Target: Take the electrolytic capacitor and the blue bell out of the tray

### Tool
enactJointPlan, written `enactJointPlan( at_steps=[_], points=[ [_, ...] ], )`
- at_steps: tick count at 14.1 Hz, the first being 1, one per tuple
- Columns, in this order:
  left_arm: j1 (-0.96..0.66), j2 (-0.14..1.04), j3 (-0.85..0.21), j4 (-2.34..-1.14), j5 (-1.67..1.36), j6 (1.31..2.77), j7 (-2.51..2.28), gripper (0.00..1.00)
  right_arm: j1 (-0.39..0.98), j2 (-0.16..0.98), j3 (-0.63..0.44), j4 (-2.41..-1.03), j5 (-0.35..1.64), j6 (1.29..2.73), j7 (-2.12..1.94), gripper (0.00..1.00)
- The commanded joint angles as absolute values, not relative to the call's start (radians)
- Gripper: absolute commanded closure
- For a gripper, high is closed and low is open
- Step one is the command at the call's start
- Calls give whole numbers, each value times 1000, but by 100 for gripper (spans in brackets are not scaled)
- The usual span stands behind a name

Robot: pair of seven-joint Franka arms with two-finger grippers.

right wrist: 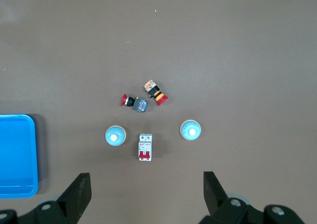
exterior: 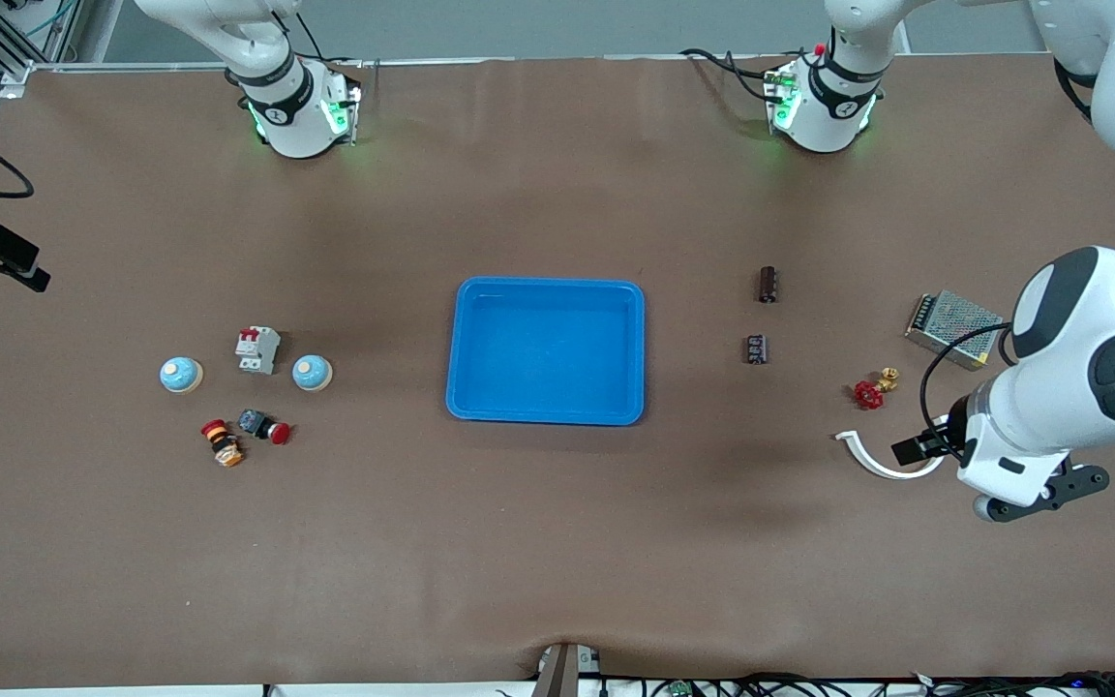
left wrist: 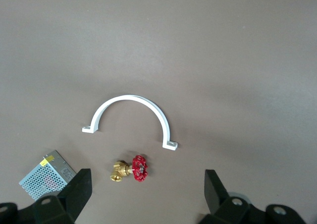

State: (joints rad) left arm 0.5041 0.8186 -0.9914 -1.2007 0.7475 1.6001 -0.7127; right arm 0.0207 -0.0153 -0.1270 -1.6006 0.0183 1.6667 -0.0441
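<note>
Brown matting covers the whole tabletop (exterior: 538, 542), and we take the tray (exterior: 546, 350) at its middle as our landmark. We see nothing lying in the tray; its long axis runs along the line between the two arms' ends of the tabletop.

Toward the left arm's end from the tray lie two dark electrolytic capacitors, one (exterior: 768, 285) farther from the front camera and one (exterior: 756, 349) nearer. Each lies on its side, long axis running roughly toward and away from the front camera. Toward the right arm's end sit two blue bells (exterior: 312, 373) (exterior: 180, 375), domes up, with a white circuit breaker (exterior: 257, 349) between them and two red push-buttons (exterior: 263, 426) (exterior: 222, 442) a little nearer the camera.

We judge the removal finished: both kinds of part are outside the rim, grouped by type, which reads as deliberate sorting.

Left gripper (left wrist: 143, 189) hangs well past the capacitors from the tray, over a white pipe clamp (left wrist: 130, 120), a red-handled brass valve (left wrist: 131, 168) and a perforated metal power supply (left wrist: 47, 174); its jaws stand wide apart and hold nothing. Right gripper (right wrist: 143, 189) hovers well past the bell group, jaws likewise spread wide and empty. Only the right arm looks parked.
</note>
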Motion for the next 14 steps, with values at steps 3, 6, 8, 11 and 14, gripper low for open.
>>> enactJointPlan(
  at_steps=[3, 6, 8, 11, 14],
  points=[
    [260, 617, -509, -1135, 408, 1580, -490, 0, 11, -6, -124, -1577, 14, 1652, -40, 0],
    [106, 496, -159, -1147, 116, 1580, -301, 0, 11, -6, -124, -1571, 12, 1652, -40, 0],
    [49, 460, -72, -1147, 68, 1572, -241, 0, 11, -6, -124, -1571, 14, 1652, -40, 0],
    [14, 420, -35, -1155, 26, 1546, -193, 0, 12, -6, -124, -1571, 14, 1651, -40, 0],
    [-8, 387, -26, -1160, 12, 1507, -164, 0, 11, -6, -124, -1569, 15, 1651, -40, 0]
  ],
)
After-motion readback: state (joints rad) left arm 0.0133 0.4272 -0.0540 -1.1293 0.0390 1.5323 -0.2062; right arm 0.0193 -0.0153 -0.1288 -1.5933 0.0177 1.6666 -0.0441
